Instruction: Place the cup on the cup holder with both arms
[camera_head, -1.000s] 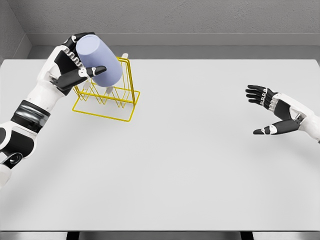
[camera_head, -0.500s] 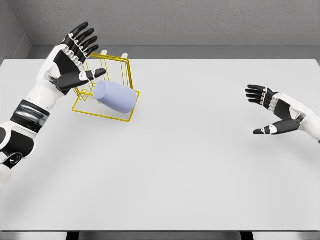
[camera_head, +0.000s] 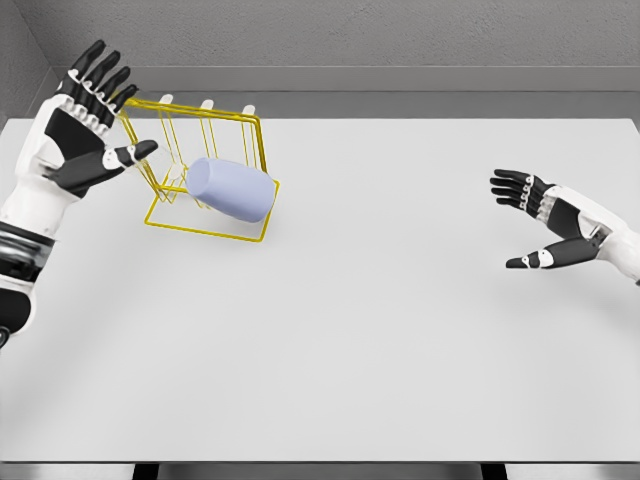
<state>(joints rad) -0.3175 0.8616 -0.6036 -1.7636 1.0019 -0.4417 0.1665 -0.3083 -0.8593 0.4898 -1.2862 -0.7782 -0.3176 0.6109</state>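
A pale lavender cup (camera_head: 232, 189) lies tilted on its side in the yellow wire cup holder (camera_head: 213, 225), its bottom pointing to the upper left over a white-tipped peg. The holder stands at the table's far left, with more white-tipped pegs (camera_head: 207, 105) along its top. My left hand (camera_head: 92, 122) is held up to the left of the holder, fingers spread, holding nothing. My right hand (camera_head: 530, 222) hovers open over the right side of the table, far from the cup.
The white table (camera_head: 360, 320) stretches wide in front of the holder. Grey walls close off the back and the left corner. The table's front edge runs along the bottom of the view.
The left hand let go of the cup, which dropped onto the holder and now rests tilted there. The hand then drew back to the left. The right hand has not moved.
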